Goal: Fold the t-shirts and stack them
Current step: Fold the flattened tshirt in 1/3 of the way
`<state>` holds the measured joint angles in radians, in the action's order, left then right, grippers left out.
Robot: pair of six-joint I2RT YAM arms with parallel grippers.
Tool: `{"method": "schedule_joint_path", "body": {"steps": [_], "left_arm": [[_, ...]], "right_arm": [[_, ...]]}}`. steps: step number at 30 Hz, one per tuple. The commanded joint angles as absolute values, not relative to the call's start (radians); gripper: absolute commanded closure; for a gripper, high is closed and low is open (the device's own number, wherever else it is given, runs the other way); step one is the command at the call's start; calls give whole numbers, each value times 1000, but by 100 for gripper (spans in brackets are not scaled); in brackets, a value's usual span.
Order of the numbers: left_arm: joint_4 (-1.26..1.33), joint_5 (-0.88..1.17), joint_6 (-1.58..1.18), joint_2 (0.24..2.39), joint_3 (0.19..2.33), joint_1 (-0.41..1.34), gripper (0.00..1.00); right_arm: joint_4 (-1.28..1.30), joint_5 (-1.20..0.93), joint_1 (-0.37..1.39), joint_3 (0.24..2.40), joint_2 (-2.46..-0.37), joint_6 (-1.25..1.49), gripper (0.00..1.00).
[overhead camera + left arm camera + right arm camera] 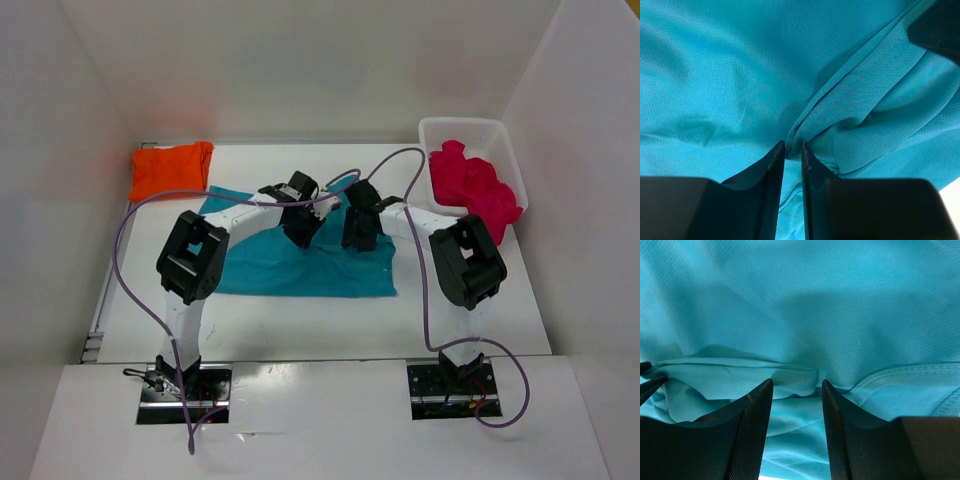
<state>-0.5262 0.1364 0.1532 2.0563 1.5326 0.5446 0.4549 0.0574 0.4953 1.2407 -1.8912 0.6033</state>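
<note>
The teal t-shirt (300,272) lies spread in the middle of the table. My left gripper (300,226) hangs over its far middle part. In the left wrist view my left gripper (793,145) is shut on a raised fold of the teal t-shirt (850,100). My right gripper (358,236) is just to the right of it. In the right wrist view my right gripper (796,384) is open, its fingers either side of a loose fold of teal t-shirt (790,300). The orange t-shirt (170,168) lies folded at the back left. The pink-red t-shirt (472,185) is crumpled in the basket.
A white plastic basket (465,123) stands at the back right against the wall. White walls close in the table on the left, back and right. Purple cables loop from both arms over the table's near part.
</note>
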Motion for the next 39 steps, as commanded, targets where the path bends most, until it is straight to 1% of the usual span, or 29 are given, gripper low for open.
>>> {"method": "schedule_joint_path", "body": {"steps": [1,7,8,11,12,14,15,18,20,23,27,32,35,39], "left_arm": [[-535,167,143,2075,1539,538,73],[-545,167,143,2075,1548,538,73],[-545,167,143,2075,1548,538,73],[-545,167,143,2075,1548,538,73],[-545,167,143,2075,1548,538,73],[-545,167,143,2075,1548,538,73],[-545,167,152,2075,1557,538,73],[-554,167,152,2075,1557,538,73],[-563,167,152,2075,1580,538,73],[-563,167,152,2075,1600,538,74],[-572,176,152,2075,1611,538,84],[-581,198,161,2085,1631,538,92],[-581,207,161,2085,1652,538,94],[-571,196,161,2085,1672,538,95]], "right_arm": [[426,74,518,1279,-1916,584,50],[440,64,518,1279,-1945,594,52],[440,64,518,1279,-1945,594,58],[440,75,518,1279,-1945,603,73],[440,96,518,1279,-1945,603,76],[452,113,518,1279,-1934,612,80],[453,132,518,1288,-1925,612,80],[480,159,518,1299,-1901,603,89],[500,172,518,1310,-1870,603,92],[509,181,518,1310,-1838,603,93],[518,192,518,1310,-1789,603,93],[518,192,518,1310,-1799,603,94],[518,227,518,1310,-1799,613,100],[518,307,506,1310,-1799,649,100]]}}
